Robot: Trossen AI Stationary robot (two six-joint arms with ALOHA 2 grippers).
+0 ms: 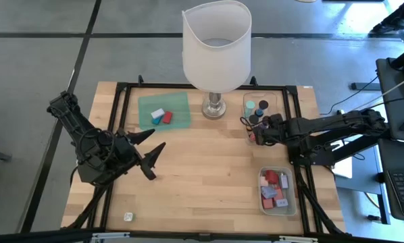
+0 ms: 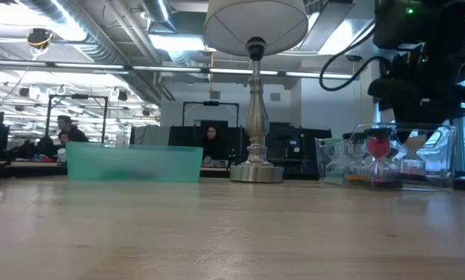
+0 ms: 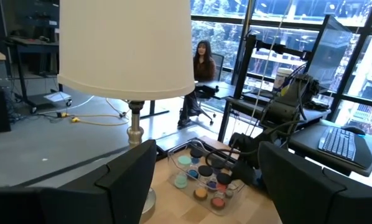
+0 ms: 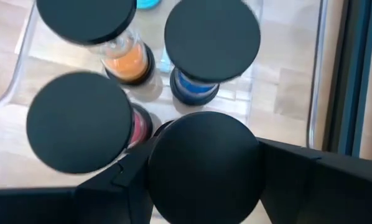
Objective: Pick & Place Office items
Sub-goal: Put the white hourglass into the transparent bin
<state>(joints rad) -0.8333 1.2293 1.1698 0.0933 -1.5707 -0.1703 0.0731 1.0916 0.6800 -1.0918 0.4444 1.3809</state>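
Right hand [image 4: 201, 180] opening around black-capped cylinder [image 4: 203, 165] in clear tray [image 1: 271, 101]; left hand [image 1: 150, 152] wide open over bench [image 1: 202, 182].

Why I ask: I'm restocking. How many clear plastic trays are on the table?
2. One clear tray stands right of the lamp, where the right gripper is opening around a dark-capped cylinder. The other lies at the table's near right corner, holding eraser-like blocks. None looks hidden.
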